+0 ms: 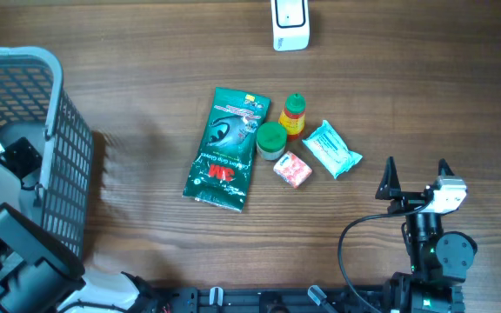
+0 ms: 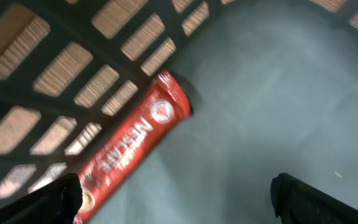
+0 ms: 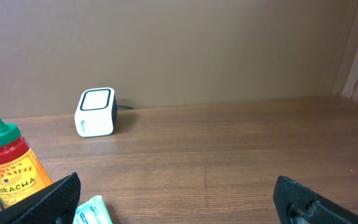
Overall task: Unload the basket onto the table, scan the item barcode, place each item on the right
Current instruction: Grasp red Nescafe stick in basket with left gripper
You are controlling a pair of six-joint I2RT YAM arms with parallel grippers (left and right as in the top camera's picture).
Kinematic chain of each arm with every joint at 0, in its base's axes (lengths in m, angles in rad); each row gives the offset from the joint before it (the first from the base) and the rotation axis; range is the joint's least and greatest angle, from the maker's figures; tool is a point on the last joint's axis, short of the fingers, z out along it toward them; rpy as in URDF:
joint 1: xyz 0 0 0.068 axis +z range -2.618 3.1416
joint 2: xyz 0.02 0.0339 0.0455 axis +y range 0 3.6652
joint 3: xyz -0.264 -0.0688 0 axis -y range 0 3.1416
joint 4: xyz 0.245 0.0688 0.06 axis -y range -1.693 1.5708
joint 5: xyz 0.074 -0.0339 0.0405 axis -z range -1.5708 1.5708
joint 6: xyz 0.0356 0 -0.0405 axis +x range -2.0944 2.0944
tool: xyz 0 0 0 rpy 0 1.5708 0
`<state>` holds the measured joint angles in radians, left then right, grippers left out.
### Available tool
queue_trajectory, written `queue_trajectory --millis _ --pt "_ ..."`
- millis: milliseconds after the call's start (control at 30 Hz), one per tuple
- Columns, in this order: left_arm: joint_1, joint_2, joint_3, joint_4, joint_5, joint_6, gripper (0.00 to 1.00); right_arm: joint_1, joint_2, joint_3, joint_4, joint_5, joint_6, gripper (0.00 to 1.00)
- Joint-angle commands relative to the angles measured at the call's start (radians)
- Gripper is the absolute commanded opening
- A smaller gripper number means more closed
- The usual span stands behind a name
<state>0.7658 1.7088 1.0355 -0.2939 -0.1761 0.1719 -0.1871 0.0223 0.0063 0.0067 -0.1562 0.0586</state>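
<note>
Five things lie on the table [image 1: 146, 252]: one pouch [image 1: 223, 149], one jar [image 1: 270, 140], one bottle [image 1: 293, 116], one teal packet [image 1: 331, 149] and one pink packet [image 1: 292, 169]. One scanner [image 1: 290, 23] stands at the far edge, its top cut off. One stick [image 2: 129, 149] lies in the basket [image 1: 24, 61], its lower end hidden. The left gripper [image 2: 176, 199] moves there, spread and empty. The right gripper [image 1: 416, 167] is also spread and empty.

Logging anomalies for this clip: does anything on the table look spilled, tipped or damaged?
Nothing stands out. The sauce bottle stands upright, the green pouch lies flat, the scanner sits upright at the far edge, and no spill shows.
</note>
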Motion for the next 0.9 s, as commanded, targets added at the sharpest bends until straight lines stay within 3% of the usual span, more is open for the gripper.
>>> queue_trajectory --millis 0,67,200,367,400,433,467,567,700,867 --pt "0.063 0.065 -0.003 0.033 0.1 0.161 1.0 -0.003 -0.006 -0.001 0.003 0.002 -0.006 1.0" --pt "0.101 0.105 -0.003 0.041 0.15 0.262 0.98 -0.003 -0.005 -0.001 0.003 0.002 -0.006 1.0" --pt "0.158 0.165 -0.003 0.078 0.196 0.27 0.91 -0.003 -0.005 -0.001 0.003 0.002 -0.006 1.0" --pt "0.172 0.232 -0.003 0.03 0.395 0.269 0.54 -0.003 -0.006 -0.001 0.003 0.002 -0.006 1.0" --pt "0.172 0.234 -0.003 0.019 0.397 0.268 0.4 -0.003 -0.006 -0.001 0.003 0.002 -0.006 1.0" --pt "0.169 0.234 -0.003 0.01 0.397 0.266 0.17 -0.003 -0.006 -0.001 0.003 0.002 -0.006 1.0" --pt "0.164 0.234 -0.003 0.0 0.397 0.266 0.06 -0.003 -0.006 -0.001 0.003 0.002 -0.006 1.0" --pt "0.112 0.222 -0.003 -0.021 0.404 0.245 0.04 -0.003 -0.006 -0.001 0.003 0.002 -0.006 1.0" --pt "0.028 0.13 0.022 0.018 0.404 0.117 0.04 -0.003 -0.006 -0.001 0.003 0.002 -0.006 1.0" --pt "-0.045 -0.183 0.069 0.076 0.404 0.099 0.04 -0.003 -0.006 -0.001 0.003 0.002 -0.006 1.0"
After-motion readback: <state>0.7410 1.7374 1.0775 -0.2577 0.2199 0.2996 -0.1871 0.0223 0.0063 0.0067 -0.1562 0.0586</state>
